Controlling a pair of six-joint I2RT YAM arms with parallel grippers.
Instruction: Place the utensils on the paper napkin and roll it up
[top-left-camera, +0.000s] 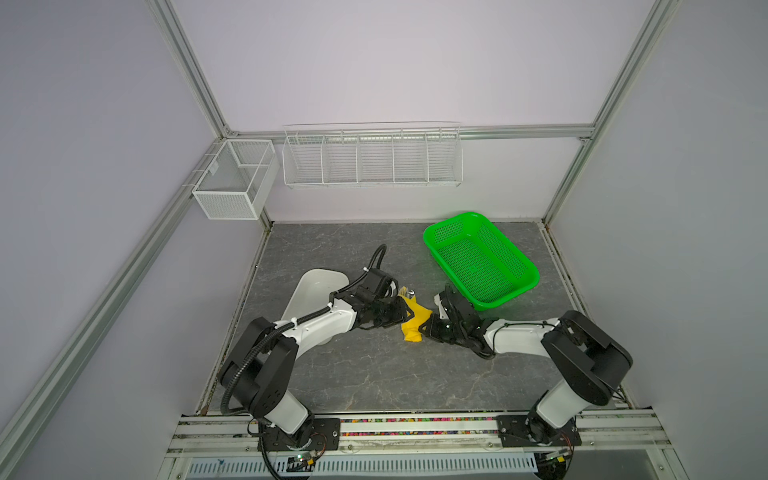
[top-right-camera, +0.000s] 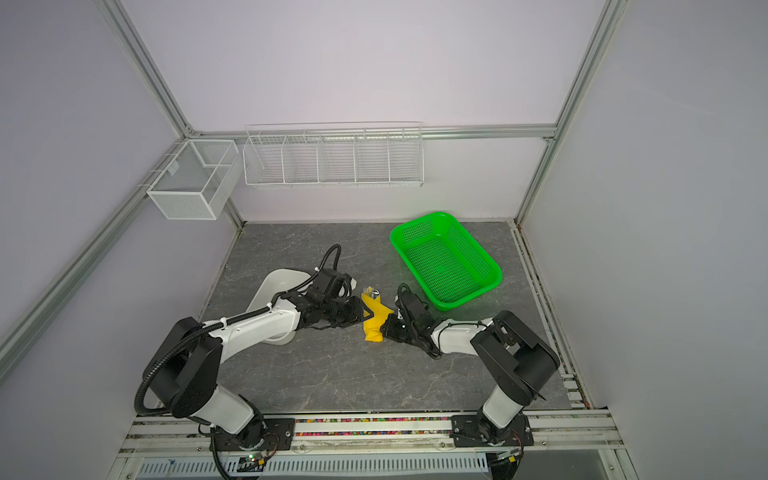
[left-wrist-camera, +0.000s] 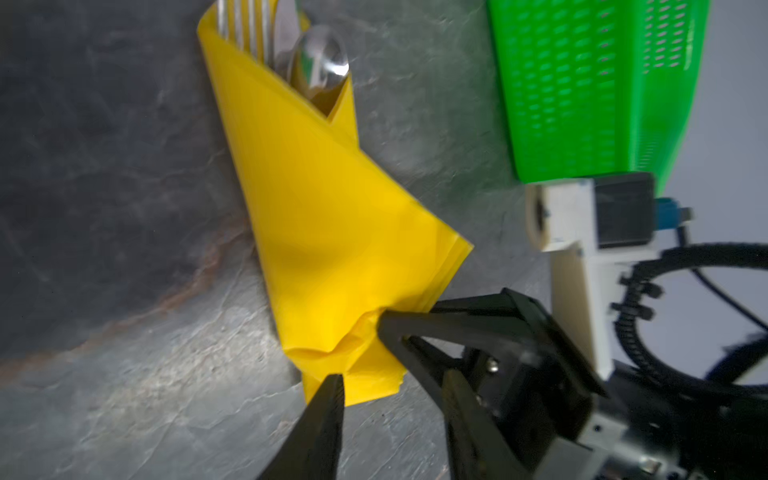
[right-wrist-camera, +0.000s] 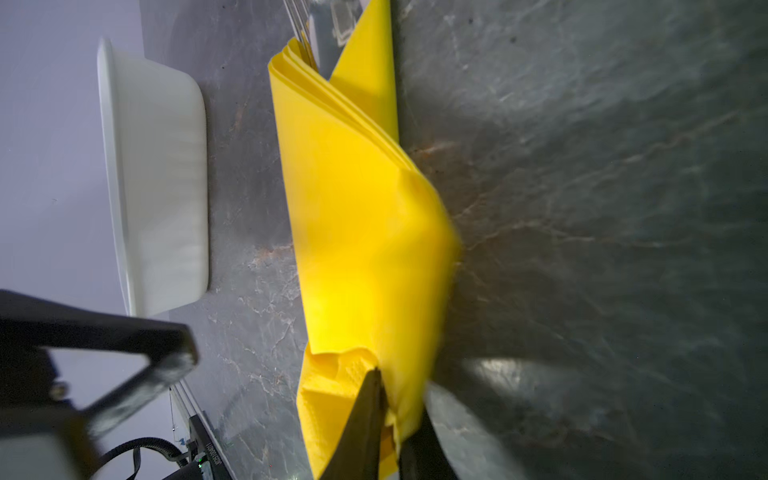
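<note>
Right fingers (right-wrist-camera: 368, 415) of mine are pressed together on the loose flap of the yellow napkin (left-wrist-camera: 332, 216), at the handle end of the bundle. My left fingers (left-wrist-camera: 326, 419) stand spread, tips just short of that same end, gripping nothing. Beyond both sets of tips, the fork (left-wrist-camera: 245, 29) and spoon (left-wrist-camera: 320, 58) poke out of the half-wrapped napkin on the desk (top-left-camera: 374, 374). The handle end seems folded up, though blur leaves me unsure. I judge the rolling half done. Next, I should carry the flap across the bundle while my left fingers steady it.

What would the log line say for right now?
left gripper: open | right gripper: pinching yellow paper napkin | silver metal utensils: tucked inside
</note>
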